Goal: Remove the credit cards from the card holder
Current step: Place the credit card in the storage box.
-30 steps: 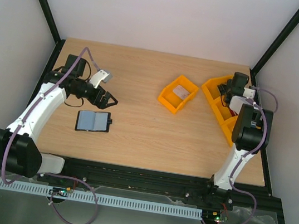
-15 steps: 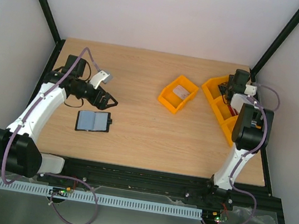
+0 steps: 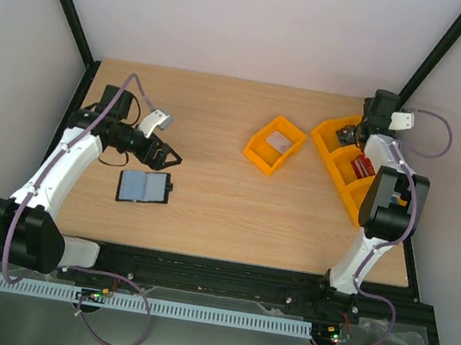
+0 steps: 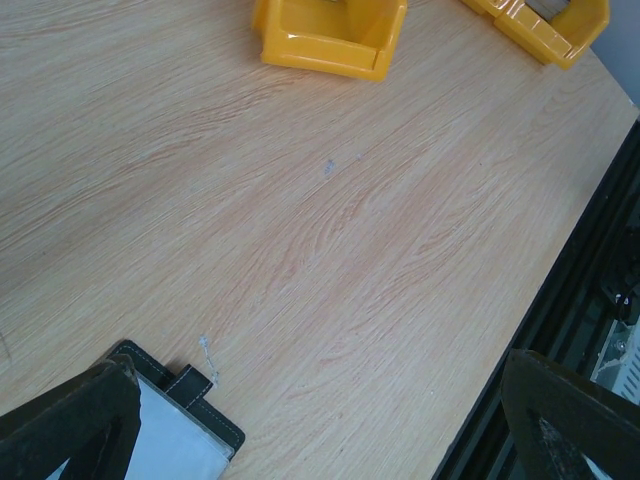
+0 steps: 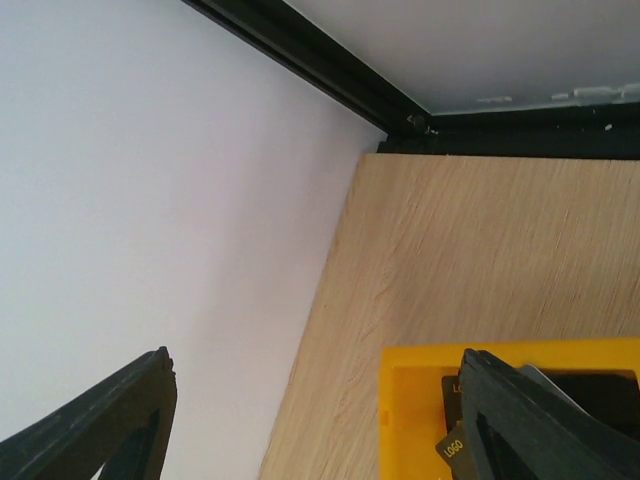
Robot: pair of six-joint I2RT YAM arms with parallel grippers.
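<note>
The black card holder [image 3: 143,186] lies open on the table, its pale blue-grey pockets facing up; one corner with the closing tab [image 4: 190,382] shows in the left wrist view. My left gripper [image 3: 170,157] hovers just beyond it, open and empty. A red credit card [image 3: 362,166] lies in the long orange tray [image 3: 335,158] at the right. My right gripper [image 3: 346,136] stands open over the tray's far compartment, holding nothing. Dark cards printed "LOGO" [image 5: 452,442] lie in that compartment, beside the right fingertip [image 5: 540,420].
A small orange bin [image 3: 275,144] with a pale card [image 3: 280,140] inside stands mid-table; it also appears as the bin [image 4: 330,35] at the top of the left wrist view. The back wall and the black frame post [image 3: 425,63] are close behind the right arm.
The right gripper has gone from shut to open, and its wrist has swung toward the far right corner. The left arm and the card holder have not moved.
</note>
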